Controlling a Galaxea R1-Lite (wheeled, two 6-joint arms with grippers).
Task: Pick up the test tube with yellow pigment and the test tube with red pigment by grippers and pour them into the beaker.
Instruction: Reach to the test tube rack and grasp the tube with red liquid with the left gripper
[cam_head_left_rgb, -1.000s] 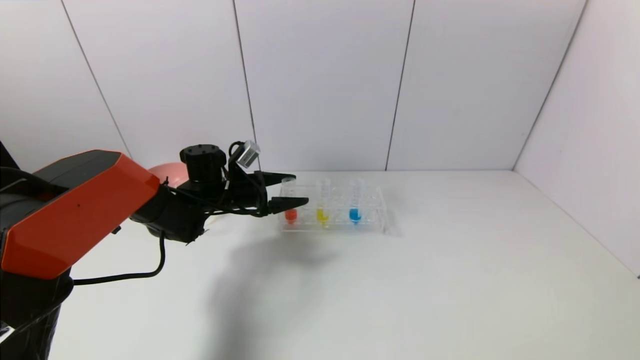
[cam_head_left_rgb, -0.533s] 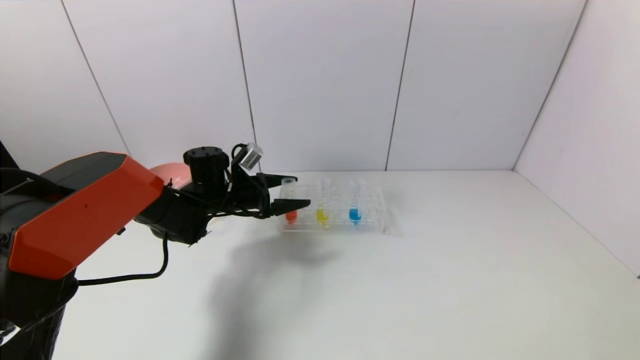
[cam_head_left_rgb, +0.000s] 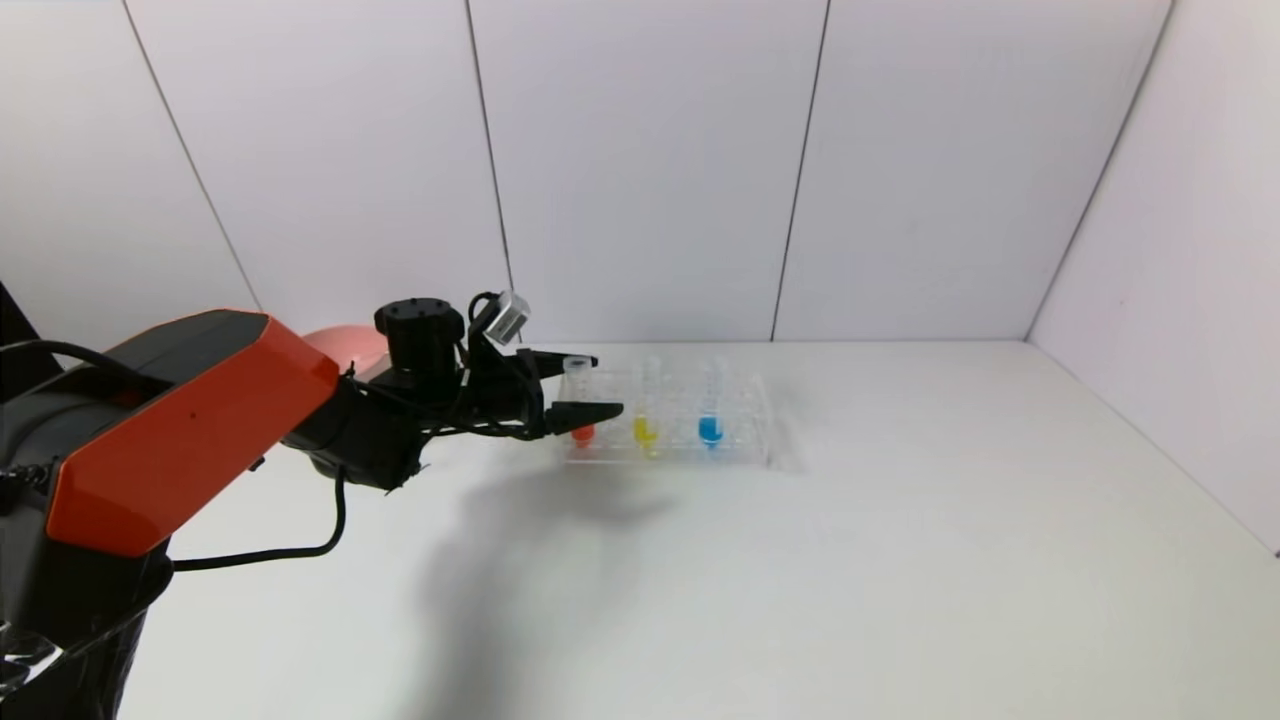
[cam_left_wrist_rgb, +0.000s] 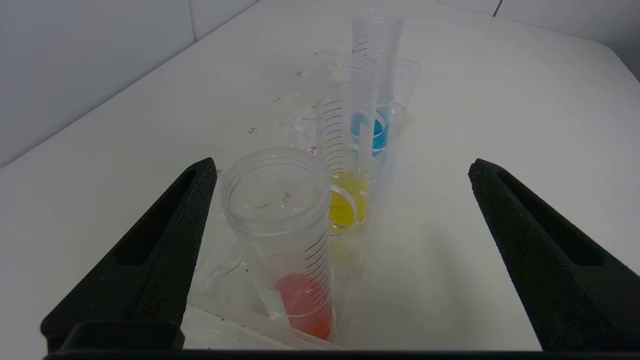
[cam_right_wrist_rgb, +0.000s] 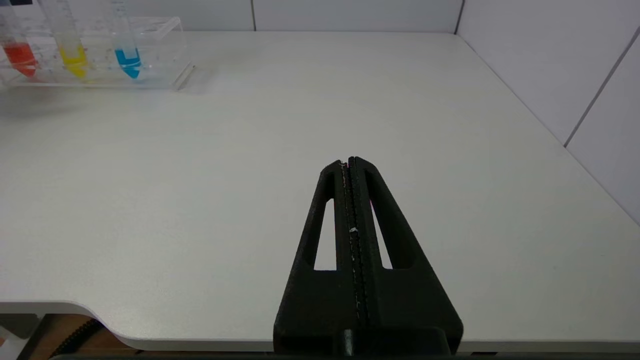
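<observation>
Left gripper wide open, has crept slightly further forward around the red test tube, not gripping. Red and yellow test tube stand in clear rack near desk's far edge. Right gripper closed, parked near desk's front edge.

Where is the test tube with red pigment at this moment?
In the head view, the test tube with red pigment stands at the left end of the clear rack, beside the yellow tube, between the open left end effector's fingers.
</observation>
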